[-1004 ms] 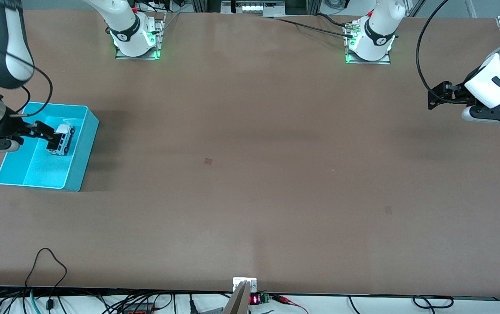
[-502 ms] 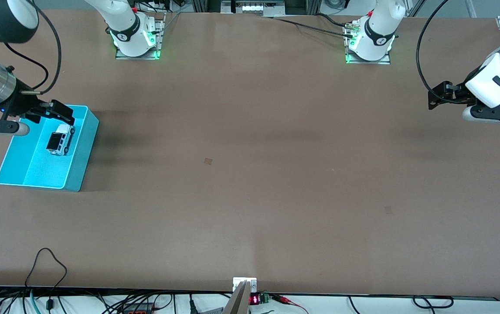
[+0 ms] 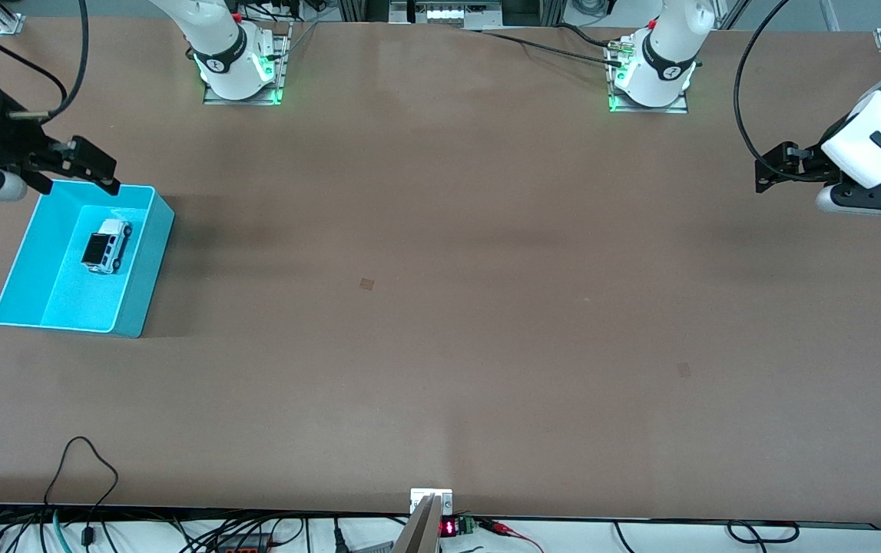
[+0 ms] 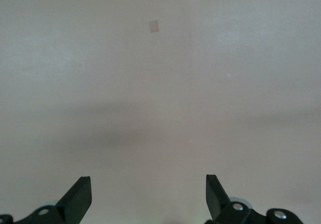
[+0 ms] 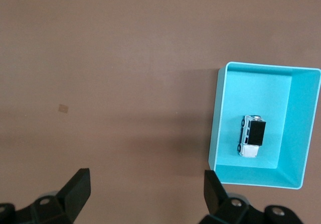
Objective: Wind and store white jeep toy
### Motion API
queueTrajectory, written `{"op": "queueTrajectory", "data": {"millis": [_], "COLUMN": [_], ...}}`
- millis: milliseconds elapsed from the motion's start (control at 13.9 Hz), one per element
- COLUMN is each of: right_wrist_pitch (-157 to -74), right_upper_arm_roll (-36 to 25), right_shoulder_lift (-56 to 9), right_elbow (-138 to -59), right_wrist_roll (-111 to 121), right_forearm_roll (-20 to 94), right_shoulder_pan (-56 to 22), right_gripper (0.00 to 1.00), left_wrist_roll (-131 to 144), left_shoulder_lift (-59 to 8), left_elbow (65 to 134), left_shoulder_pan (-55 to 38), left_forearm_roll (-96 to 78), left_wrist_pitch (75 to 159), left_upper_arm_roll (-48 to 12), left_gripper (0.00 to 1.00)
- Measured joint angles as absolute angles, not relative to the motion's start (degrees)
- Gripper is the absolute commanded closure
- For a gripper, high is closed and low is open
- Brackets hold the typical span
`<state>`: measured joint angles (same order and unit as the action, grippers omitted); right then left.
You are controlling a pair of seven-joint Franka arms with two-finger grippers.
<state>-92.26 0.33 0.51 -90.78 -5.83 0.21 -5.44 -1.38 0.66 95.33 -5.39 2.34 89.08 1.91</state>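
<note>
Resting, boxy white jeep toy (image 3: 107, 245), glossy cyan bin (image 3: 144, 269)

Right arm: comes from its base at the top of the front view and reaches out to its own end of the table.
Right wrist: black and silver, held up in the air.
Right gripper (image 3: 94, 170): up over the top edge of the cyan bin (image 3: 140, 269), holding nothing.
Right fingers (image 5: 75, 189): 2 black fingers, spread wide apart.
Left arm: white, waits at its own end of the table.
Left wrist: white with a black bracket, pointing almost straight down over the table.
Left gripper (image 3: 769, 167): up in the air over bare table, holding nothing.
Left fingers (image 4: 80, 194): 2 black fingers, spread wide apart.
</note>
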Motion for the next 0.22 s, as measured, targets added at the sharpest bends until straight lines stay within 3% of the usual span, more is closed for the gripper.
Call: {"op": "queueTrajectory", "data": {"millis": [215], "right_wrist_pitch": [-92.2], "right_upper_arm_roll": [0.4], "right_shoulder_lift": [0.5], "right_elbow": [-89.4], "right_wrist_roll": [-5.8], "right_forearm_roll": [0.2], "right_shoulder_pan": [-5.2], "right_gripper": [0.0], "left_wrist_roll": [-1.4], "left_shoulder_lift": [0.7], "left_elbow": [95.3], "left_shoulder_pan": [-5.5], "left_forearm_roll": [2.3], "left_wrist_pitch": [89.1], "left_upper_arm_roll": [1.9], "left_gripper": [0.0]}}
